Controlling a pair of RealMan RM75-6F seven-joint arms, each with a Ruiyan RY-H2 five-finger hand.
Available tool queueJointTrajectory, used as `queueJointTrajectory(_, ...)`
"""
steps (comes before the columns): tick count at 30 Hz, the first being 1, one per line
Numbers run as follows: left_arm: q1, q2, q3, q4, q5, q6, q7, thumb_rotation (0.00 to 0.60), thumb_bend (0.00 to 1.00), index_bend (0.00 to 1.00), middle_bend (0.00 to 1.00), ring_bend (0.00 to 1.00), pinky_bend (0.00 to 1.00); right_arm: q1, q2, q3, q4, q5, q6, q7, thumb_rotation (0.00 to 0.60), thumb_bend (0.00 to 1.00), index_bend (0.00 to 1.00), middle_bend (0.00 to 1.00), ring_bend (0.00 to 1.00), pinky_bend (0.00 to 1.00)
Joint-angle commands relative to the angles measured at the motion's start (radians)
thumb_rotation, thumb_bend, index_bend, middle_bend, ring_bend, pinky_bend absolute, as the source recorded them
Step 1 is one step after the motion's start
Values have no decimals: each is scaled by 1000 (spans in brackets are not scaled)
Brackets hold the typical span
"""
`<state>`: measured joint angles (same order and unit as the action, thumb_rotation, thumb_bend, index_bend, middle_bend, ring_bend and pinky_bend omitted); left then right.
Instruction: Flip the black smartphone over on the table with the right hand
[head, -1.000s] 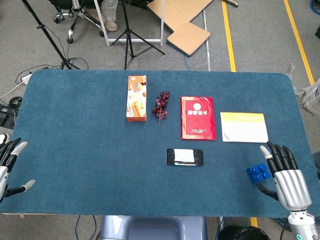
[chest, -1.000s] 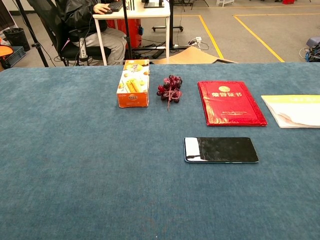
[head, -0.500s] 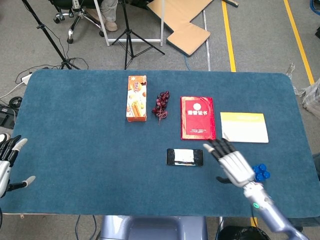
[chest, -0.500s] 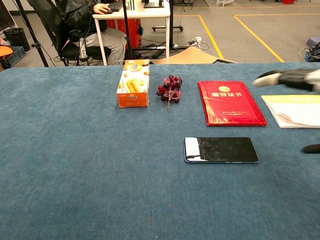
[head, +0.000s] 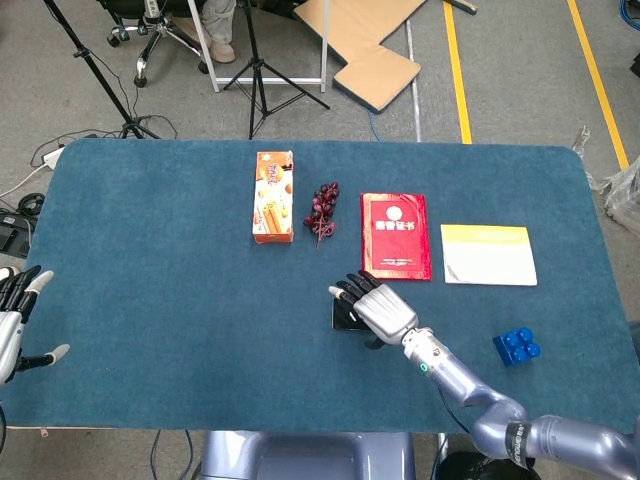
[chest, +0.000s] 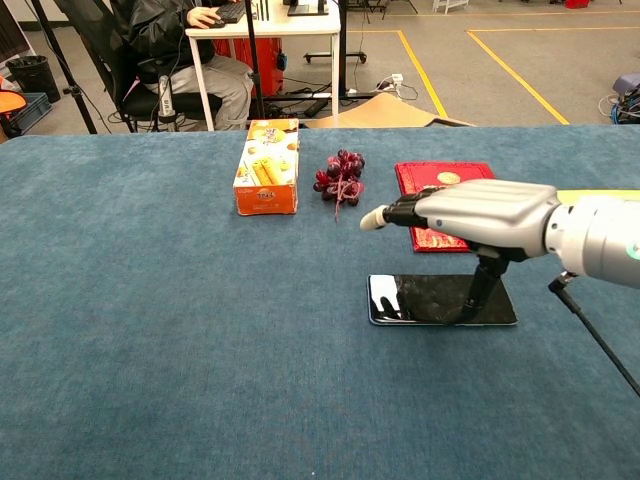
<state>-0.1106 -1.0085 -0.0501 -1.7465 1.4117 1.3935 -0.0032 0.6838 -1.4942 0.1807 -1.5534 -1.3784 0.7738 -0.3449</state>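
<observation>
The black smartphone (chest: 420, 300) lies flat on the blue table cloth, its glossy face catching light at the left end. My right hand (chest: 470, 215) hovers directly above it, fingers stretched out to the left, thumb pointing down to the phone's near edge. From the head view, the right hand (head: 375, 308) covers most of the smartphone (head: 339, 318), leaving only its left end showing. My left hand (head: 15, 325) sits at the table's left edge, fingers spread and holding nothing.
An orange snack box (head: 273, 197), a bunch of dark grapes (head: 322, 210), a red certificate booklet (head: 395, 234) and a yellow-and-white booklet (head: 488, 254) lie behind the phone. A blue toy brick (head: 517, 346) rests at the front right.
My right hand has swept left from the table's front right corner, past the blue brick, and now hangs over the phone. The phone itself has not moved. The left hand barely shifted.
</observation>
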Motion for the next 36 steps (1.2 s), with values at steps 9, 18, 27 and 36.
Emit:
queueJointTrajectory(9,-1,1,3,-6,7,1,1,600,0,0,0,0,0,43,-120,-50,182,16,22,-95,600,1,153,141,38,42)
queueJointTrajectory(18,-3,0,5,-8,9,-1,4,600,0,0,0,0,0,42,-140,-68,202,45,42,-126,600,15,155,155,53,74)
queueJointTrajectory(27,-7,-2,5,-7,4,-7,7,600,0,0,0,0,0,47,-162,-77,251,67,51,-130,600,60,184,197,93,124)
queueJointTrajectory(36,-8,-3,5,-8,2,-8,11,600,0,0,0,0,0,52,-166,-82,274,53,73,-118,600,92,222,242,130,159)
